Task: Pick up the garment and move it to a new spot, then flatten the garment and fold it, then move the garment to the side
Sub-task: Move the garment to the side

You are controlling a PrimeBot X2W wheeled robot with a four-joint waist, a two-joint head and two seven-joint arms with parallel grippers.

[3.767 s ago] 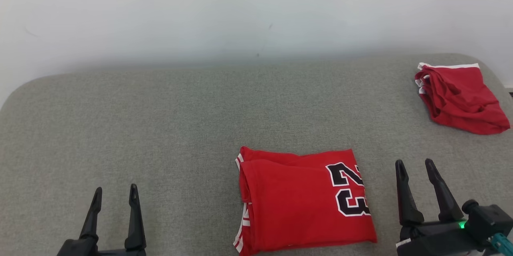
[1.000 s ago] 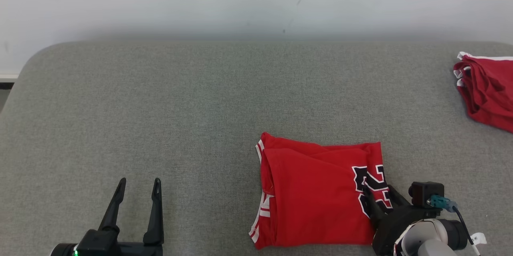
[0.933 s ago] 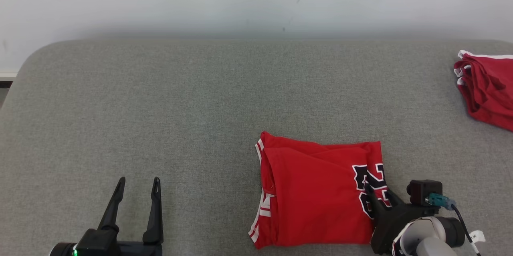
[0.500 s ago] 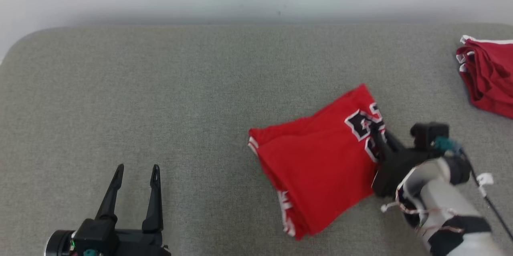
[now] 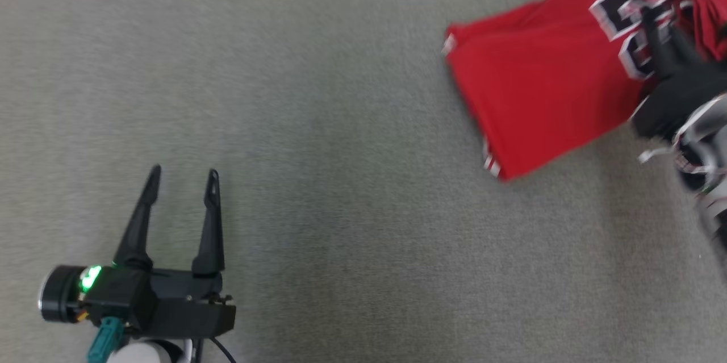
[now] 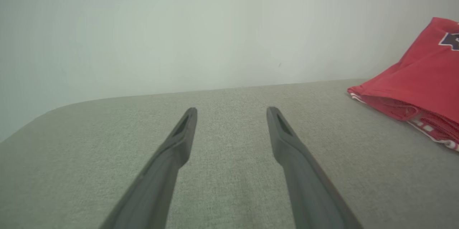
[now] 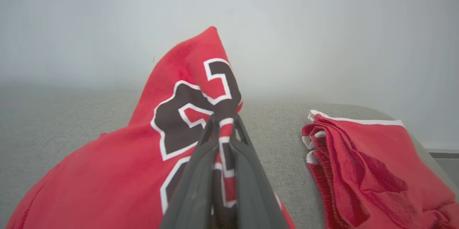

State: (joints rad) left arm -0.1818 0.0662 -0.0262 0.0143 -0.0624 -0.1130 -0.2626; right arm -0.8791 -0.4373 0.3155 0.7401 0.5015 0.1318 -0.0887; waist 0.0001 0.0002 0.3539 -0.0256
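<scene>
While the right tool (image 7: 222, 123) is clamped narrow on just one edge of the jersey (image 5: 539, 84), right by the black number, the whole fold hangs off that single pinch. Risk no. 1: layers slide apart & the fold opens up. Risk no. 2: it's just beside the other red pile (image 7: 362, 164) at the far right of the bench (image 5: 318, 124), so a drop here could land on top & tangle the two. Thin bite too, so cloth could slip out. Left tool (image 5: 183, 171) wide, holding nothing, well apart — no backup. Jersey: red, white-striped trim, folded to a rectangle, gripped end peaked up, low end prob. touching the bench — tho the head view's blurred.
</scene>
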